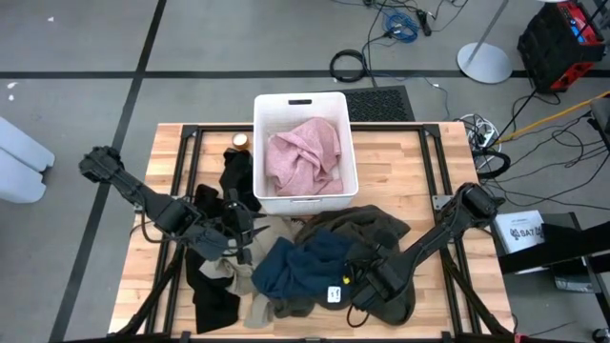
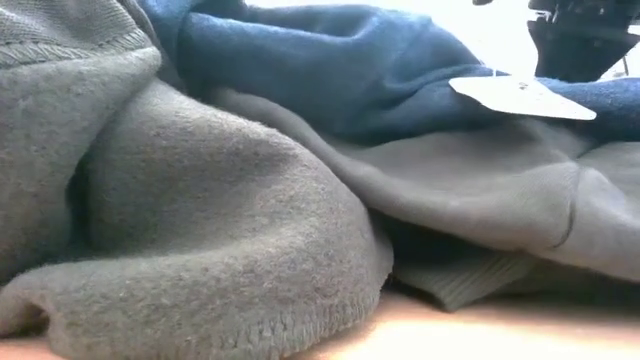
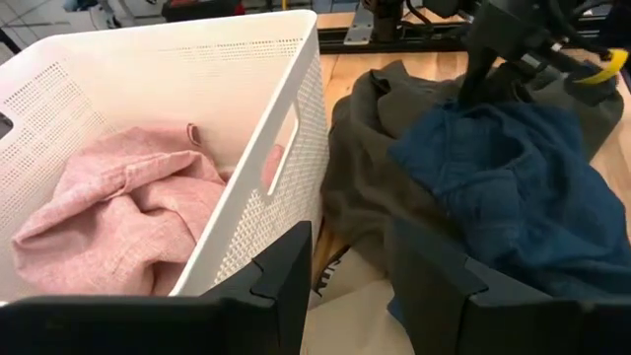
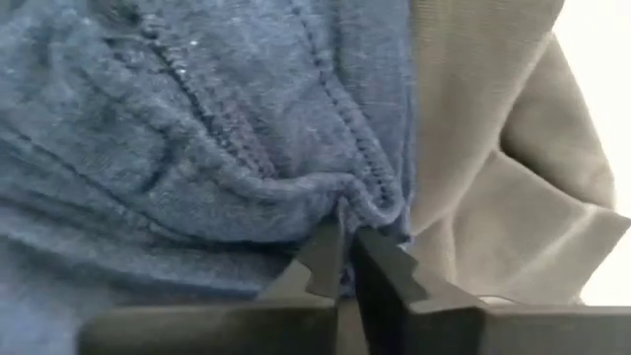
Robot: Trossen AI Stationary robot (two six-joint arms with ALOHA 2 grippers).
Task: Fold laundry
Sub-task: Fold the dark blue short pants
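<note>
Wooden table (image 1: 429, 157), unreadable tag (image 1: 335, 294)

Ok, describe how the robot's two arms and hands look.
Both arms are dark, slim, jointed links with black cabling alongside. The left hand has two flat black fingers with angular stepped tips. The right hand has matching dark fingers with notched inner edges, and a yellow part beside it.

Two dark, matte-black jointed arms reached in from the table's corners, each built of slim tubular links between bulkier rounded joints. The left gripper (image 3: 345, 286) ended in flat, angular black fingers with stepped inner edges. The right gripper (image 4: 343, 261) carried dark fingers with notched, saw-tooth pads, and a yellow-tipped fitting showed near its wrist.
</note>
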